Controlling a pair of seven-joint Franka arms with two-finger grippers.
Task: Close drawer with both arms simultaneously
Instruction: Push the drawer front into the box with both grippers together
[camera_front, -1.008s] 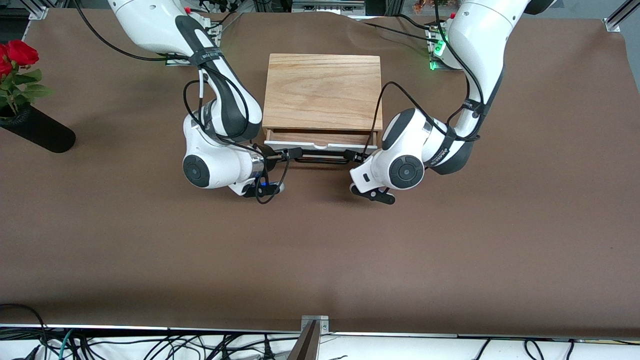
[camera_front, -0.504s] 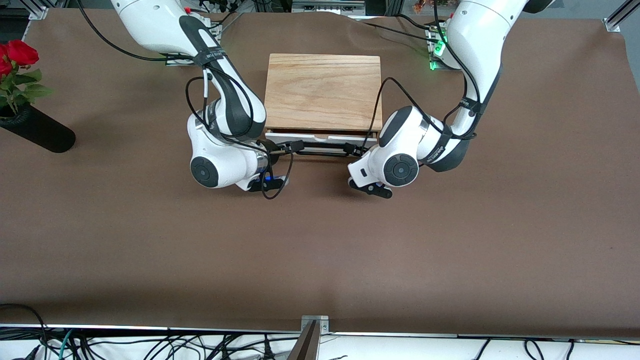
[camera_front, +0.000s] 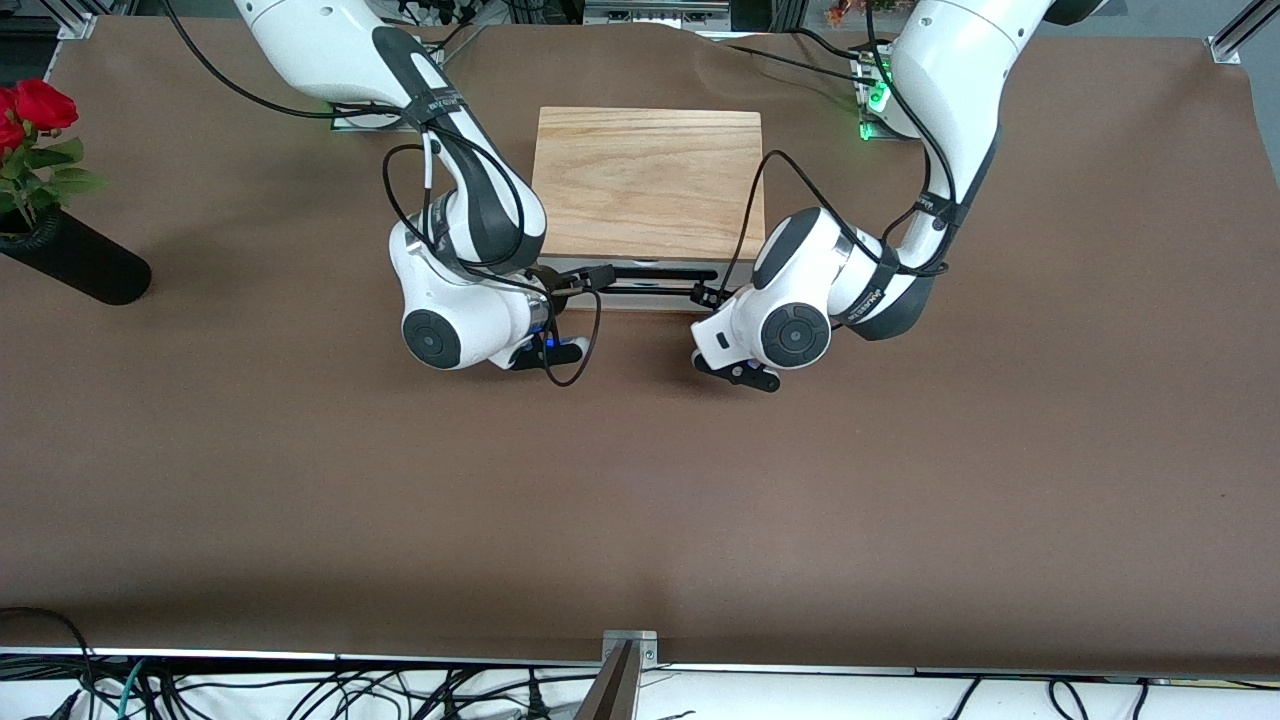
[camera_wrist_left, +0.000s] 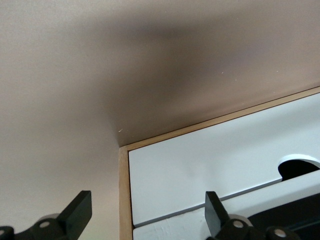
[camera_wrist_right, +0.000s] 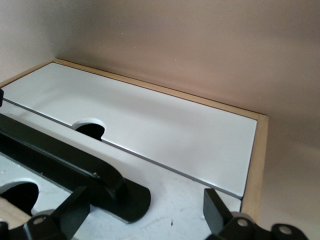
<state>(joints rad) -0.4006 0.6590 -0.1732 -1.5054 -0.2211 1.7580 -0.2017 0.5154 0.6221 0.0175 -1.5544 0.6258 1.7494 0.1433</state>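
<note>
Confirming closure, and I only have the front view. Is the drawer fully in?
Observer: In the right wrist view the drawer's white front panel looks level with the white panel beside it, with only a thin seam between them.
Operator: Right fingers on the handle?
Observer: The right gripper is open and straddles the end of the black handle.
Operator: And the left?
Observer: The left gripper is open too, straddling the box's wood corner edge.
</note>
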